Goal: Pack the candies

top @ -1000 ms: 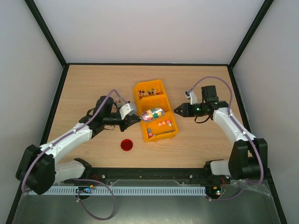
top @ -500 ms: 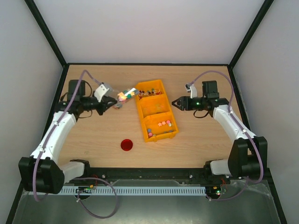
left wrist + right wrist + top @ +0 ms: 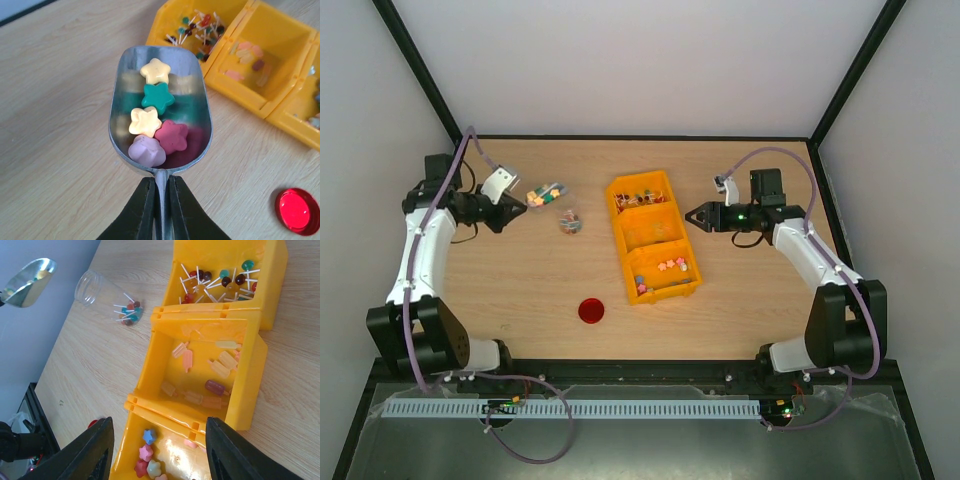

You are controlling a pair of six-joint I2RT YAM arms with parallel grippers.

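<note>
Left claw [image 3: 161, 186] pinched tight on the thin handle of the metal scoop [image 3: 195, 107], and five star candies [image 3: 157, 97] ride in the bowl: two yellow, one green, one dark pink, one mauve. From above, the scoop sits near the clear jar [image 3: 570, 221] but not over its mouth. The job now, I'd say, is the pour: keep the bowl level on the way in, set its lip right above the opening, then tip slowly so the stars slide rather than bounce onto the table [image 3: 520, 290]. The jar looks light, so don't nudge it. Right claw [image 3: 697, 218] waits wide open, holding nothing, beside the yellow bin [image 3: 147, 370]. Red lid [image 3: 590, 311] lies well apart. No readable writing anywhere.
</note>
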